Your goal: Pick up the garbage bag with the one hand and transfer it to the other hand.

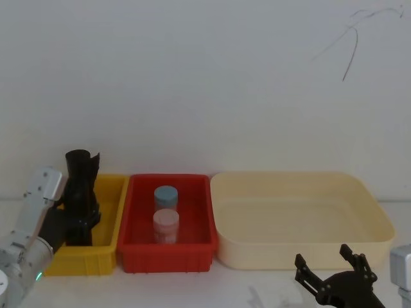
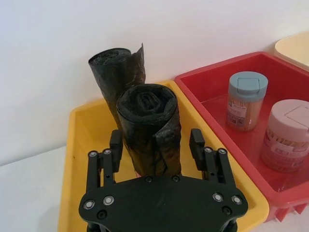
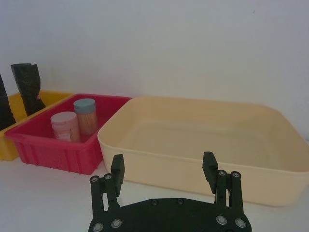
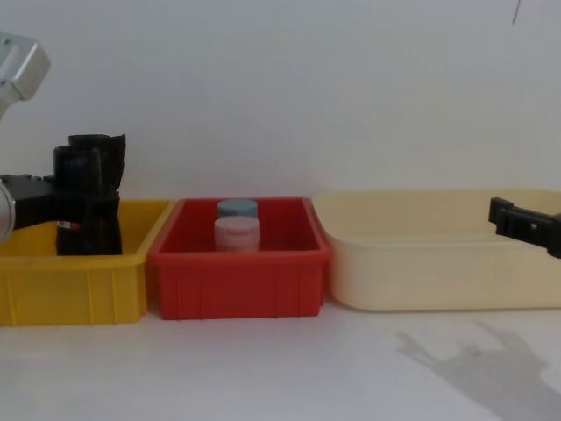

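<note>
Straddling the garbage bag (image 2: 149, 121) at 9 o'clock, the left gripper (image 2: 155, 138) stands spread, hiding its base; the right gripper (image 1: 323, 255), spread, sits cut off at 5 o'clock.

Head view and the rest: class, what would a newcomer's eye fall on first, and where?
First, the left gripper, open around the garbage bag, which stands upright in the yellow bin beside a second black roll. Next, the red bin in the middle with two lidded jars, and the large cream tub on the right, with the open right gripper hovering in front of it.
</note>
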